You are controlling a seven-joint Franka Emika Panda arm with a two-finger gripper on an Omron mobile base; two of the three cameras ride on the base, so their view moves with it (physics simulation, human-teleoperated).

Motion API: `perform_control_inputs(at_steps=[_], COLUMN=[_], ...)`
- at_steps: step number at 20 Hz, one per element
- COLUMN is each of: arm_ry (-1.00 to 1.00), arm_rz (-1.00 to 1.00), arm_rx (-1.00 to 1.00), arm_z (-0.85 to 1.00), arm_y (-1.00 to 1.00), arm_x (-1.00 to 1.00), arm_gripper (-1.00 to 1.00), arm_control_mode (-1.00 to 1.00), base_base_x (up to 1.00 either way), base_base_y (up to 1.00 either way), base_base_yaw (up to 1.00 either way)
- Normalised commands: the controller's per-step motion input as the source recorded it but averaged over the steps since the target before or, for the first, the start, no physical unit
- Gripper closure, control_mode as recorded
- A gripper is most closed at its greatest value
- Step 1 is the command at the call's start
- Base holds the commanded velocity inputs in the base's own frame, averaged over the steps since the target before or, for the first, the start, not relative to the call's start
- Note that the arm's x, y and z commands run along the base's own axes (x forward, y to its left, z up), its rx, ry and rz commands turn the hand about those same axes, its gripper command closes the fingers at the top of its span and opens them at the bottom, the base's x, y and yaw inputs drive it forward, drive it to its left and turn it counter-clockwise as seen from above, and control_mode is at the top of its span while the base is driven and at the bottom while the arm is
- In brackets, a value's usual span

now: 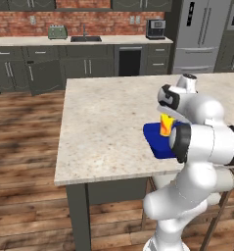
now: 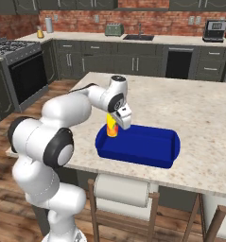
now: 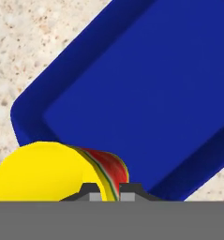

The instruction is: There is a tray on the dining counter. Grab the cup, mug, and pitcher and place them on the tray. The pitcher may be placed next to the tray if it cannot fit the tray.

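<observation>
Because the task gathers the drinkware in one place, the dining counter [image 2: 199, 113] carries the tray [image 2: 147, 144] near its front edge, close to the robot's base, where the arm reaches it without stretching. The tray's floor is bare, so none of the three vessels rests on it yet. The cup [image 2: 112, 127] hangs at about nine o'clock over the tray in the right base view, above the rim at that end, presumably to be lowered inside. The gripper [image 3: 111, 191] appears clamped on the cup's wall, though the fingertips are mostly hidden in the hand view.
</observation>
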Motion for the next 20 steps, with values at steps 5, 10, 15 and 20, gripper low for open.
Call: perform_control_inputs(at_steps=[5, 10, 15, 20], arm_ry=[0.00, 0.00, 0.00, 0.00], arm_rz=[0.01, 0.01, 0.01, 0.01], arm_rx=[0.00, 0.00, 0.00, 0.00], arm_z=[-0.36, -0.31, -0.29, -0.26], arm_y=[0.00, -0.01, -0.01, -0.03], arm_x=[0.45, 0.42, 0.38, 0.23], arm_gripper=[1.00, 1.00, 1.00, 1.00], arm_control_mode=[-1.00, -1.00, -1.00, -1.00], base_base_x=[0.00, 0.00, 0.00, 0.00], base_base_y=[0.00, 0.00, 0.00, 0.00], base_base_yaw=[0.00, 0.00, 0.00, 0.00])
